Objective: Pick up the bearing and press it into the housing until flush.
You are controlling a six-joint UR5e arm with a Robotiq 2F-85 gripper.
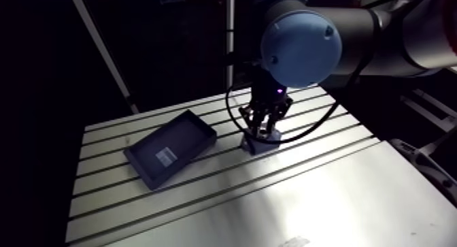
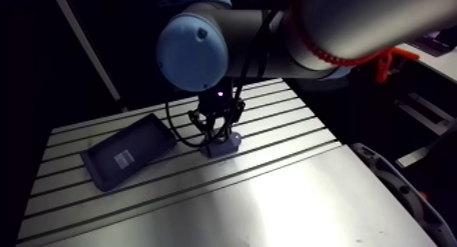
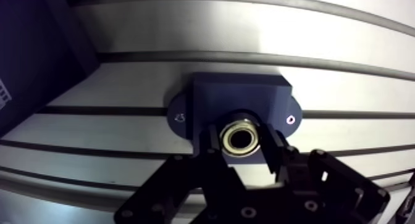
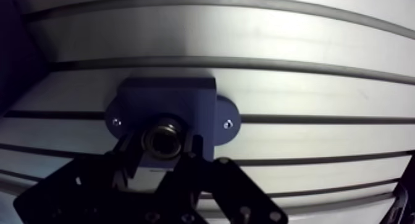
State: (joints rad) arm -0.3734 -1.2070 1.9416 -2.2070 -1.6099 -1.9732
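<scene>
The gripper [image 3: 242, 141] was closed to a narrow gap, its two fingers [image 3: 211, 146] pressed against opposite sides of the bearing [image 3: 241, 139], a small metal ring with a bright rim and a dark bore. In the wrist view the bearing was held between the fingertips directly over the near part of the housing [image 3: 241, 94]. Whether it had entered the housing's bore or sat flush could not be determined, as the fingers covered that area.

The housing was a dark blue block with a rounded flange on each side. A small fastener [image 3: 290, 120] showed on one flange and another on the other. It rested on the slotted aluminium table [image 3: 346, 72], lying across one of the slots.

Beyond the housing, in the arm view, a shallow dark tray [image 1: 170, 149] lay on the table beside it and apart from it, carrying a pale label on its floor.
</scene>
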